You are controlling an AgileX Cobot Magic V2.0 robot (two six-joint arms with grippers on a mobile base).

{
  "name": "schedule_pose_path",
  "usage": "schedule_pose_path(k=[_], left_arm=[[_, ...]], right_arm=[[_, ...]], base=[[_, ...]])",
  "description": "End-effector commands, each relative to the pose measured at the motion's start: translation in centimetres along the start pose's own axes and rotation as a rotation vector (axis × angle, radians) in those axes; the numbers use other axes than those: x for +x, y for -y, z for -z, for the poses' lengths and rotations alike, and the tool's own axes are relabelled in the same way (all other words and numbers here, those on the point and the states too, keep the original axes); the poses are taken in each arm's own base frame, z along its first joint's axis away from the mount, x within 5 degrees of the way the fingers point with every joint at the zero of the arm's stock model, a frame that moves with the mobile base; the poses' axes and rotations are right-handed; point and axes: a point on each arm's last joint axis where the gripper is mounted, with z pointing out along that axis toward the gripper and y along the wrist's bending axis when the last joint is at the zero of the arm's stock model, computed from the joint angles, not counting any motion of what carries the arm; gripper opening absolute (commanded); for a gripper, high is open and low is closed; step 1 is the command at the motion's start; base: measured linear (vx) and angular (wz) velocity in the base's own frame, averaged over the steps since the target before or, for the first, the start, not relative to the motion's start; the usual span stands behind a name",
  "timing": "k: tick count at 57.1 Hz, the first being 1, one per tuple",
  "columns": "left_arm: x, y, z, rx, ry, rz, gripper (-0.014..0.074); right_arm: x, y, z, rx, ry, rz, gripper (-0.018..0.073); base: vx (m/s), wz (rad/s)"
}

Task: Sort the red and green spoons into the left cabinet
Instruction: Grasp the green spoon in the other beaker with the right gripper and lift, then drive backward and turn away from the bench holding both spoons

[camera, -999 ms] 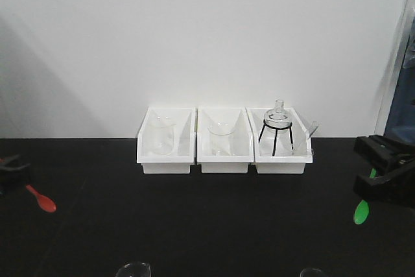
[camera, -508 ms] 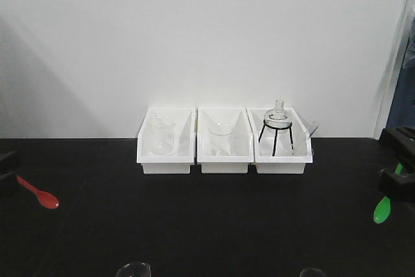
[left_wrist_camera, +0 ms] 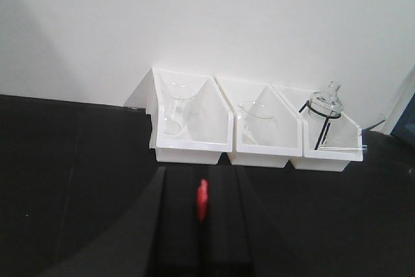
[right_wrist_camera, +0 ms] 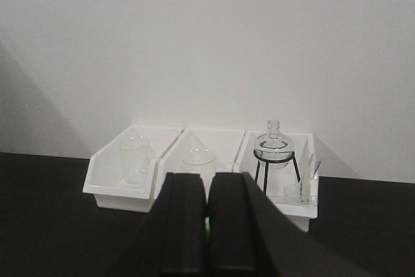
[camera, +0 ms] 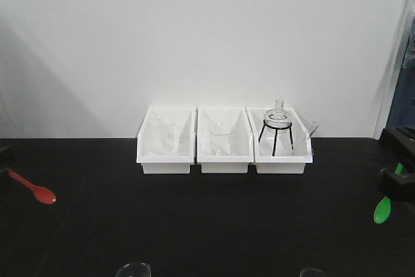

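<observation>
Opposite edges: red spoon (camera: 30,187), green spoon (camera: 382,209)

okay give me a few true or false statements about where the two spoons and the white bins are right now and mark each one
1. The red spoon is clamped in the jaws of the left gripper. True.
2. The green spoon lies inside the middle bin. False: the right gripper holds it, far off to the right of the bins.
3. Three white bins stand side by side in a row. True.
4. The glass flask on its black stand sits in the leftmost bin. False: it is in the rightmost bin.
</observation>
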Motion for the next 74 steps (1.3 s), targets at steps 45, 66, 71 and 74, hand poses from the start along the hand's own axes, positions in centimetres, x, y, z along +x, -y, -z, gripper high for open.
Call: schedule_pose_path(k=[45, 66, 71, 74], left_arm=[[-1.28, 0.68, 0.43, 0.038, 0.051, 0.06, 0.0], [-1.29, 0.64, 0.43, 0.034, 0.051, 0.06, 0.0], [-1.29, 0.63, 0.43, 0.033, 0.051, 0.06, 0.0], [-1.29, 0.63, 0.43, 0.033, 0.051, 0.06, 0.0]], right_arm=[[-1.48, -0.45, 0.32, -0.037, 0.067, -0.001, -0.0009], [-1.46, -0.43, 0.3, -0.037, 0.066, -0.002, -0.0009], [-1.46, -0.43, 0.3, -0.037, 0.066, -0.002, -0.0009], [-1.46, -0.43, 0.3, -0.037, 0.066, -0.002, -0.0009]], base=[[0.0, 0.0], [-0.07, -0.02], [-0.16, 0.0], [-0.19, 0.0]])
